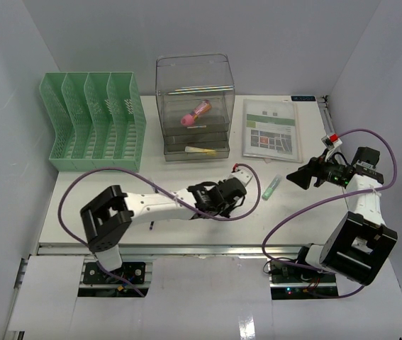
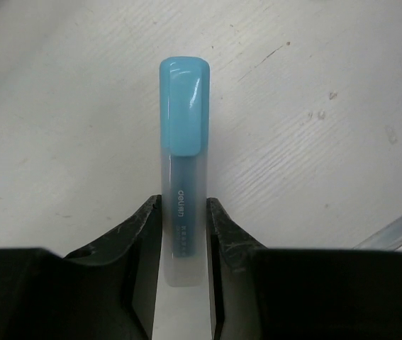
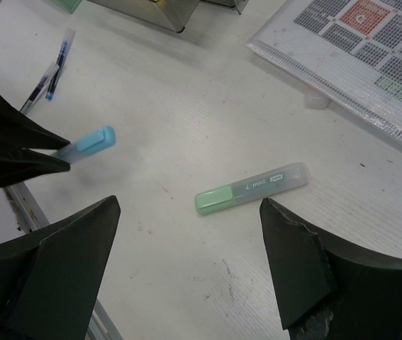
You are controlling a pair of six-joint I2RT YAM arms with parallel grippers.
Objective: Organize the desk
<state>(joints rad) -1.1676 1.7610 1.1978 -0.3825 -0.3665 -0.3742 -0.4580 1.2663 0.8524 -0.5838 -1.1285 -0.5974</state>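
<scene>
The white desk (image 1: 101,191) has a silver rail (image 1: 201,248) along its near edge. My left gripper (image 1: 237,190) is shut on a blue highlighter (image 2: 184,142), jaws on its clear barrel and the blue cap pointing outward, just above the desk. The right wrist view shows it too (image 3: 87,144). A green highlighter (image 1: 271,188) lies flat on the desk, between the fingers in the right wrist view (image 3: 250,188). My right gripper (image 1: 301,177) is open and empty, hovering over it (image 3: 190,205).
A green file organizer (image 1: 94,120) stands at the back left. A clear drawer unit (image 1: 193,106) holding small items stands at the back middle. A clear pouch with a printed sheet (image 1: 271,127) lies back right. Two pens (image 3: 55,67) lie near the rail.
</scene>
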